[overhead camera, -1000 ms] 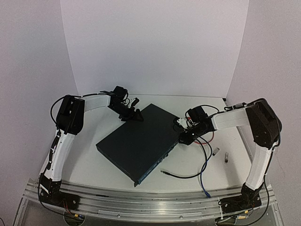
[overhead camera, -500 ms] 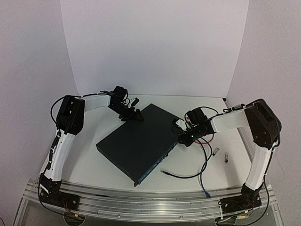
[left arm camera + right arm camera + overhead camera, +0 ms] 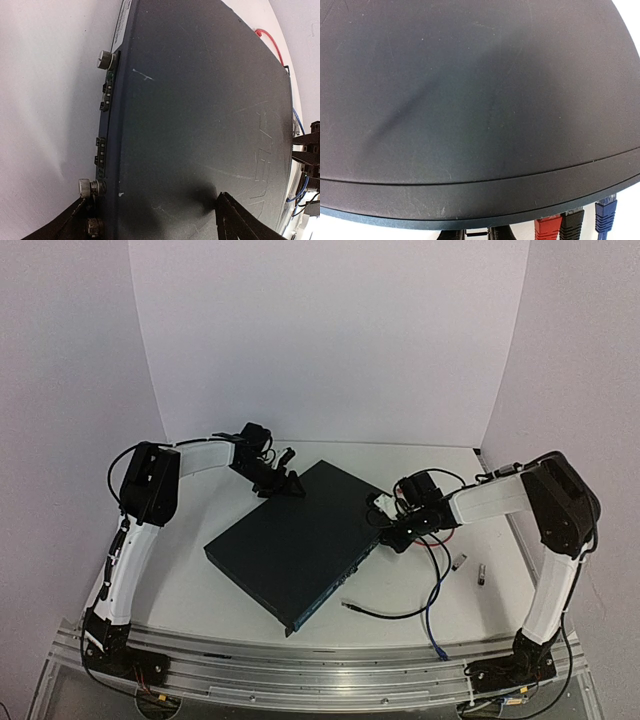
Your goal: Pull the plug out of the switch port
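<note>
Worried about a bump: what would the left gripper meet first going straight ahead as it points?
The switch: its edge sits between the left gripper's spread jaws, so contact probably comes almost at once.

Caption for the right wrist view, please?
Switch fills the frame; red plug, black plug and blue plug show at its edge.

White counter (image 3: 200, 590), plain white backdrop (image 3: 330, 340) behind.
A loose black cable (image 3: 385, 616) curves across the counter near the front; right of it lie a small silver connector (image 3: 460, 562) and a short metal piece (image 3: 483, 575); an aluminium rail (image 3: 300, 670) spans the near edge.
</note>
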You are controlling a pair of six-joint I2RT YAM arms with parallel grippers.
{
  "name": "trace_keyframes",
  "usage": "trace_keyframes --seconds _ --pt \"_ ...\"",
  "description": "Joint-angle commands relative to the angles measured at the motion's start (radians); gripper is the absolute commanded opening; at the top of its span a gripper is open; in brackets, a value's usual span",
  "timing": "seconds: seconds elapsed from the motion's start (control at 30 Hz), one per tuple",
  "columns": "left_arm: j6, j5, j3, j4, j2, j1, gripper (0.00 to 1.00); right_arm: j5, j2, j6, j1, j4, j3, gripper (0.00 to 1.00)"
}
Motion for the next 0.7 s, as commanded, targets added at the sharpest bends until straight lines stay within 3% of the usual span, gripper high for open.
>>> trace_keyframes --seconds 0.0,0.67 --pt "0.002 -0.127 -0.013 -0.042 0.084 -0.025 0.81 0.002 -0.083 0.044 0.005 0.035 -0.061 0.0" --pt "-0.004 -0.173 0.027 -0.105 0.149 -0.018 0.78 0.057 -0.111 0.272 0.003 -0.041 -0.193 0.0"
